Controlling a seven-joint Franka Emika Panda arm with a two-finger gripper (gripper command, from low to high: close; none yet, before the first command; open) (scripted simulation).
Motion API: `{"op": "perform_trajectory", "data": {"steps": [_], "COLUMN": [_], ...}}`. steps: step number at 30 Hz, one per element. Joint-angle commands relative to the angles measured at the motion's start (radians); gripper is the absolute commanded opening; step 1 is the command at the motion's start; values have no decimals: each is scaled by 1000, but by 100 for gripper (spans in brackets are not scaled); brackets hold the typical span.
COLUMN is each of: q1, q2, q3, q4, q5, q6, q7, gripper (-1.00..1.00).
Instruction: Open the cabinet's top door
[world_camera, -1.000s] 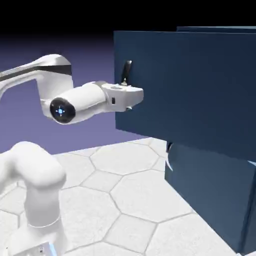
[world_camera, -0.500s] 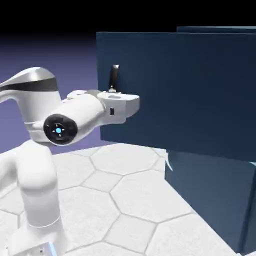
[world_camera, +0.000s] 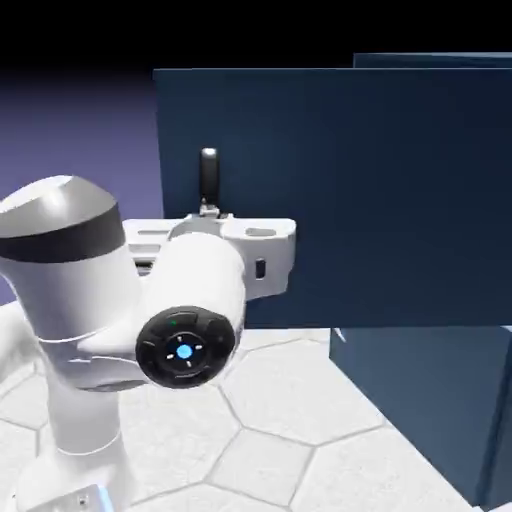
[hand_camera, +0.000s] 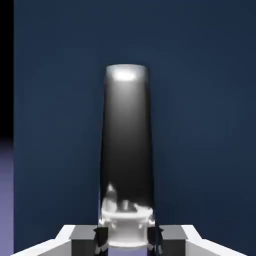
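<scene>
Your pincer is closed on the dark upright handle of the top door, one fingertip against each side of the bar's lower part, with the rest of the bar rising above your grip. Taking the cabinet as your landmark, you have that door swung open, its flat panel reaching out from the cabinet's upper part toward the exterior view's left, the handle near its free edge. You can see your arm out beyond the cabinet on that same side, its hand in front of the panel.
</scene>
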Motion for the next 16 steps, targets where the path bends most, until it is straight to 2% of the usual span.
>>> {"op": "perform_trajectory", "data": {"steps": [1,15,16], "q1": [27,403,403], "q2": [3,20,20], "q3": [-14,-135,-135], "q4": [36,542,542], "q5": [-9,-66,-66], "q6": [-30,-416,-416], "q7": [4,79,79], "gripper": [-100,-100,100]}}
